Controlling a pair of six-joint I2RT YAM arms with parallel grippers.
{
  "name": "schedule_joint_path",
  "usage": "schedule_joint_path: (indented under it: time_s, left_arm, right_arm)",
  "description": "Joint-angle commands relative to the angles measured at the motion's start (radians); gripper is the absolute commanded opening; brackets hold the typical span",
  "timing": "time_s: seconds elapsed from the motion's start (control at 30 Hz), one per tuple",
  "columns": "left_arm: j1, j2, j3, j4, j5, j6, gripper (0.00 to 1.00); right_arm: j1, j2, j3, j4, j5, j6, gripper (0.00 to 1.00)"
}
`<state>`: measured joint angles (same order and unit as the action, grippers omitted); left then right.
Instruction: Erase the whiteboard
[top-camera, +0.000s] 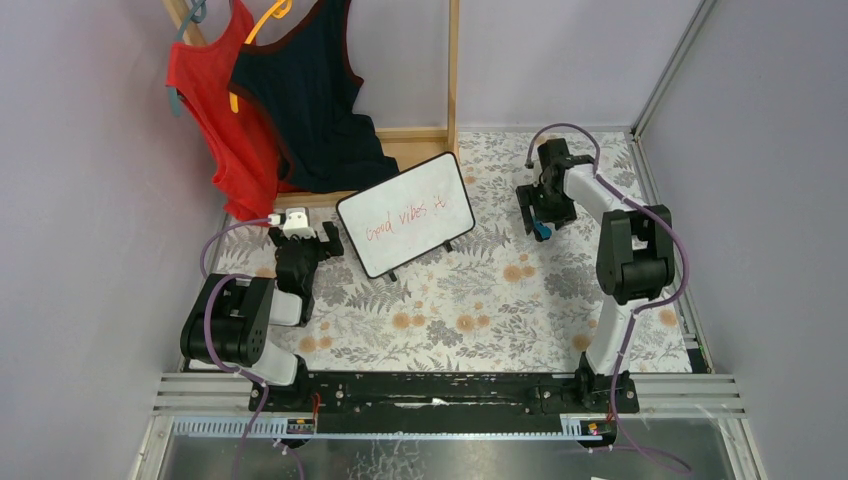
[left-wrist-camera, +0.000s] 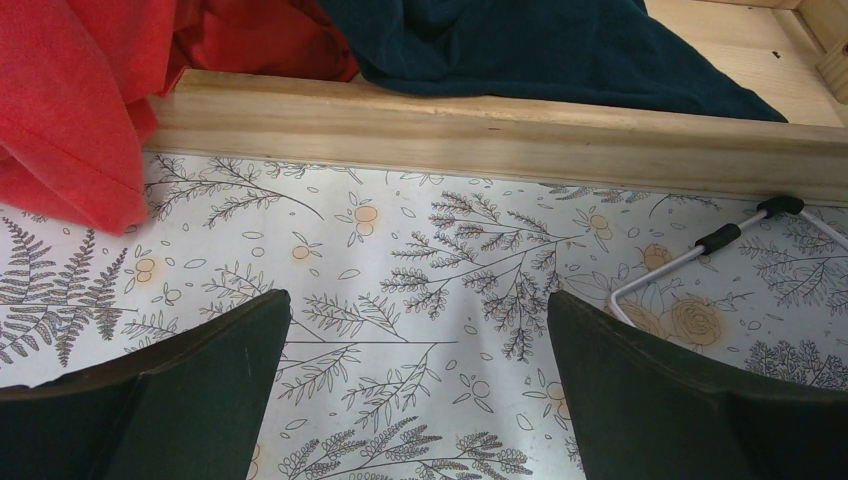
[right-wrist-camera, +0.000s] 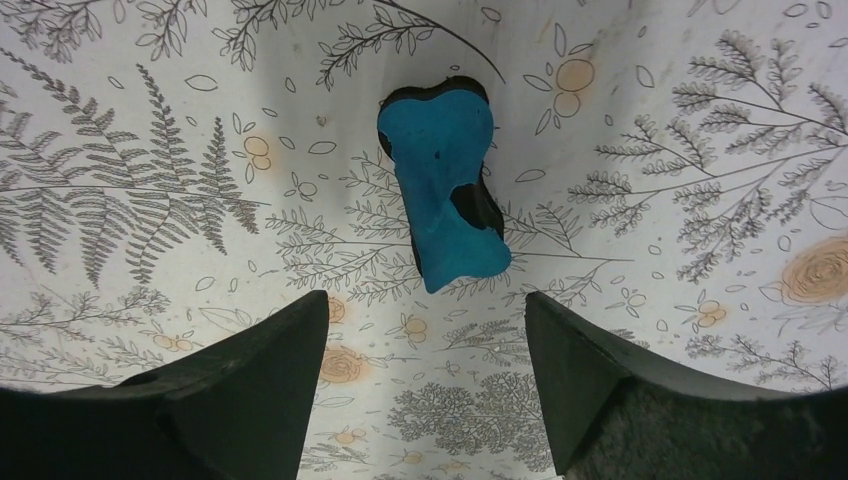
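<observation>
**Fig.** Whiteboard (top-camera: 405, 213), bearing red writing, stands propped on the floral table (top-camera: 480, 300) just right of the left gripper (left-wrist-camera: 420, 330), whose jaws are spread wide and hold nothing. Right gripper (right-wrist-camera: 425, 320), jaws likewise wide and empty, hangs above the blue eraser (right-wrist-camera: 445, 195) (lying on the table, well right of the board). Wooden frame (top-camera: 452, 70) behind carries a red top (top-camera: 215, 110) and a dark top (top-camera: 310, 90).
</observation>
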<state>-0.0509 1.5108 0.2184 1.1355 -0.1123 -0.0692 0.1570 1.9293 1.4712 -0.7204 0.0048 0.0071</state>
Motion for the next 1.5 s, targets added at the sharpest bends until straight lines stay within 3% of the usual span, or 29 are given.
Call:
schedule_joint_path:
  time_s: [0.0, 0.77, 1.07, 1.3, 1.47]
  left_arm:
    - [-0.001, 0.009, 0.021, 0.06, -0.011, 0.009, 1.0]
    - [0.0, 0.008, 0.02, 0.058, -0.012, 0.009, 1.0]
    - [0.0, 0.009, 0.021, 0.058, -0.012, 0.009, 1.0]
    - [-0.001, 0.009, 0.021, 0.058, -0.012, 0.009, 1.0]
    - [0.01, 0.004, 0.017, 0.063, -0.008, -0.002, 1.0]
  right_arm:
    - [-0.017, 0.005, -0.011, 0.049, -0.044, -0.042, 0.78]
    - [-0.068, 0.161, 0.08, 0.108, -0.113, -0.048, 0.67]
    - [-0.068, 0.13, 0.06, 0.096, -0.099, -0.023, 0.41]
    - [-0.068, 0.043, 0.011, 0.093, -0.062, 0.049, 0.01]
    - [-0.067, -0.084, -0.09, 0.124, -0.054, 0.125, 0.0]
